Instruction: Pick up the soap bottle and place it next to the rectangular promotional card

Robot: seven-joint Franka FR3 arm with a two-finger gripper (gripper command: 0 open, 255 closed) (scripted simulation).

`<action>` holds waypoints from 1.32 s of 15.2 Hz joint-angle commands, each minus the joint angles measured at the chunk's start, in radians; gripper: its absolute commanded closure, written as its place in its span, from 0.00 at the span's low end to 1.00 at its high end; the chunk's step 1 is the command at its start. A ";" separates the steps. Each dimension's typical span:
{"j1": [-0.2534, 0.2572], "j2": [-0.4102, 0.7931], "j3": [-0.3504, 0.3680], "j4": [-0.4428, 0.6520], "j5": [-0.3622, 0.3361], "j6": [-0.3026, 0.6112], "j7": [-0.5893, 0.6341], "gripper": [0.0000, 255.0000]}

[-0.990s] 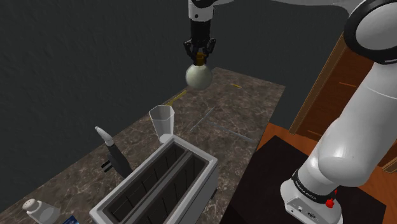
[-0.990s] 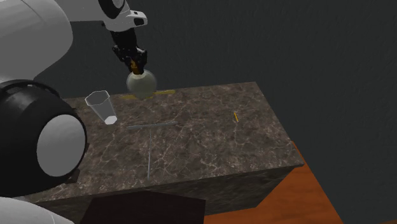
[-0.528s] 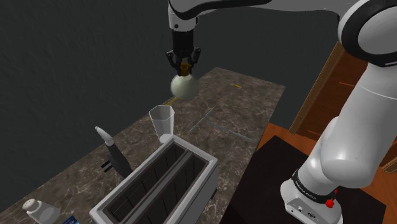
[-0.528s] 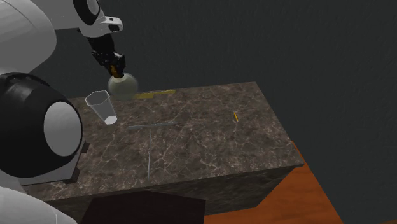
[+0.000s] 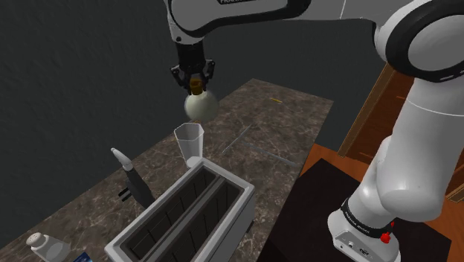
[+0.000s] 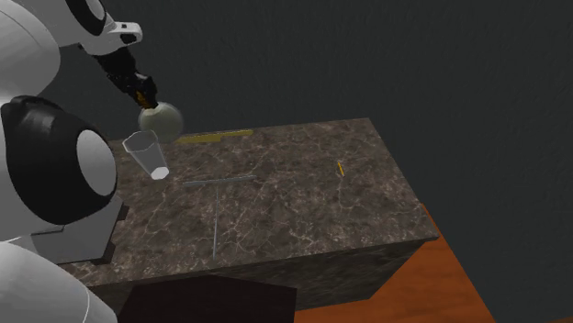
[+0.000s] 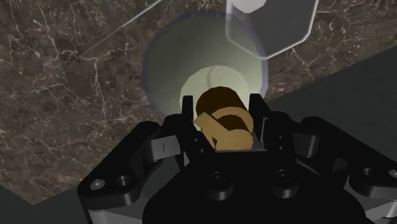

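**Setting.** Dark grey wall behind; brown marbled bench (image 5: 282, 126) running from lower left to upper centre of the shoulder view.

**Lower left corner.** White shaker (image 5: 39, 243). Just beside it, cut by the bottom edge, is a small blue flat piece (image 5: 82, 257). It is probably the promotional card, though too little shows to be sure.

**Left of centre.** Dark-handled utensil (image 5: 129, 177), tilted. White two-slot toaster (image 5: 186, 216), lower centre.

**Centre.** Clear faceted tumbler (image 5: 189, 141), upright on the bench.

**Upper centre.** Soap bottle (image 5: 199, 106), round pale body with a brown cap, hanging in the air above the tumbler and off the bench. Jaws clamped on the cap, one at each side.

**Right.** Arm's stand (image 5: 364, 237); wooden door (image 5: 405, 89).

**Progress.** Pick-up done. The carry is under way, and the blue piece lies well apart, past tumbler and toaster. Lowering and release not yet done.
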 commanded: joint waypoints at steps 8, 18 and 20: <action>0.104 0.225 0.126 0.217 0.020 -0.046 0.210 1.00; 0.155 0.309 0.134 0.227 -0.007 0.022 0.273 1.00; 0.153 0.309 0.133 0.200 -0.007 0.049 0.275 1.00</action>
